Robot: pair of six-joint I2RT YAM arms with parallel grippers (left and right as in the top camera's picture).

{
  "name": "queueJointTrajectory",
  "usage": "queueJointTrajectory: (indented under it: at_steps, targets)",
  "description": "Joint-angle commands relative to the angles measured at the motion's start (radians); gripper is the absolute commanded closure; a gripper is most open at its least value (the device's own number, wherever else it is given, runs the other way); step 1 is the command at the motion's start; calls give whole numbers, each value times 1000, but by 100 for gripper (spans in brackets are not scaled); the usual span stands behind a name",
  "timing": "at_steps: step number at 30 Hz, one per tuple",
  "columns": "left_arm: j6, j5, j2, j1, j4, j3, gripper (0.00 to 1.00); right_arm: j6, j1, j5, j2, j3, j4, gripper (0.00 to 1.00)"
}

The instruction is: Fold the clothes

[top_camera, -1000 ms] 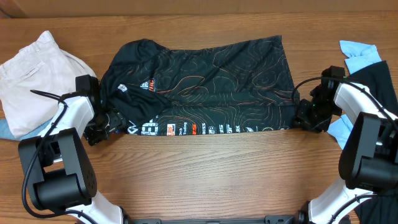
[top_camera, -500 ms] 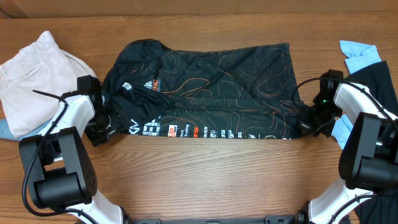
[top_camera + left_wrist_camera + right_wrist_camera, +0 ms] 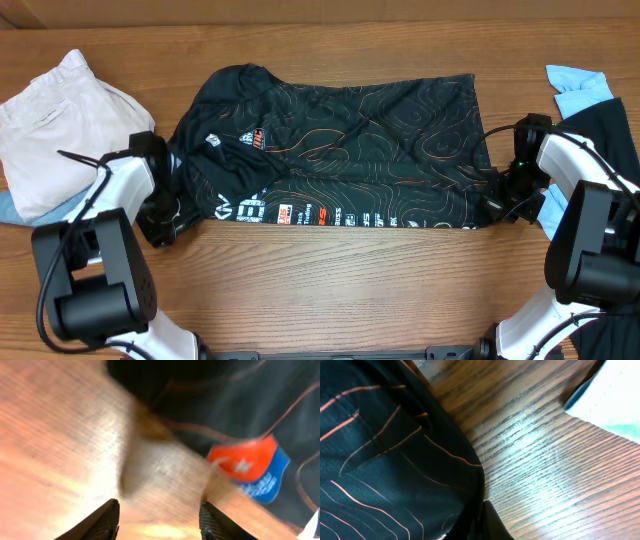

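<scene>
The black jersey point(image 3: 340, 150) is lying spread out flat in the middle of the wooden table point(image 3: 330, 290). Its thin orange lines are facing up, and a row of small logos is running along the near edge.

My left gripper point(image 3: 158, 220) is sitting at the jersey's near left corner. In the left wrist view its two fingers point(image 3: 107, 520) are standing wide apart — I am seeing only bare wood between them, so it is holding nothing. The picture is blurry, but the jersey is lying just ahead of the tips, and an orange and blue patch point(image 3: 247, 472) is showing on it.

My right gripper point(image 3: 503, 203) is resting at the near right corner of the jersey. In the right wrist view I am seeing one dark finger point(image 3: 492, 522) at the bottom, touching the jersey's edge. This gripper is shut, pinching the jersey.

The cream trousers point(image 3: 55, 125) are lying at the far left of the table, apart from the jersey. On the far right a light-blue cloth point(image 3: 578, 85) and a plain black cloth point(image 3: 612, 125) are lying beside each other, near my right arm.
</scene>
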Motion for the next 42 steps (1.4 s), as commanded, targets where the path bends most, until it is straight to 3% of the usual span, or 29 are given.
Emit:
queueJointTrajectory:
  at_steps: [1,6,15,24,31,36,39,42]
  targets:
    - [11,-45,-140,-7,-2,-17,45,11,-2,23,-3,-2,6,96]
    - [-40,-123,-179,-7,20,-17,34,11,-2,23,-3,-2,6,96]
    - [-41,-129,-124,-6,195,-18,39,11,-2,23,-3,-2,12,96]
    - [-40,-143,-39,-6,247,-18,40,10,-2,23,-3,-2,13,96]
    - [-37,-147,1,-6,253,-18,57,10,-2,23,-3,-2,13,96]
    - [-32,-147,1,-6,247,-18,77,10,-2,23,-3,-2,13,96]
    - [-33,-185,0,-6,208,-17,96,8,-2,23,-3,-2,13,96]
    - [-109,-301,-2,-4,119,-17,96,8,-2,23,-3,-2,8,96]
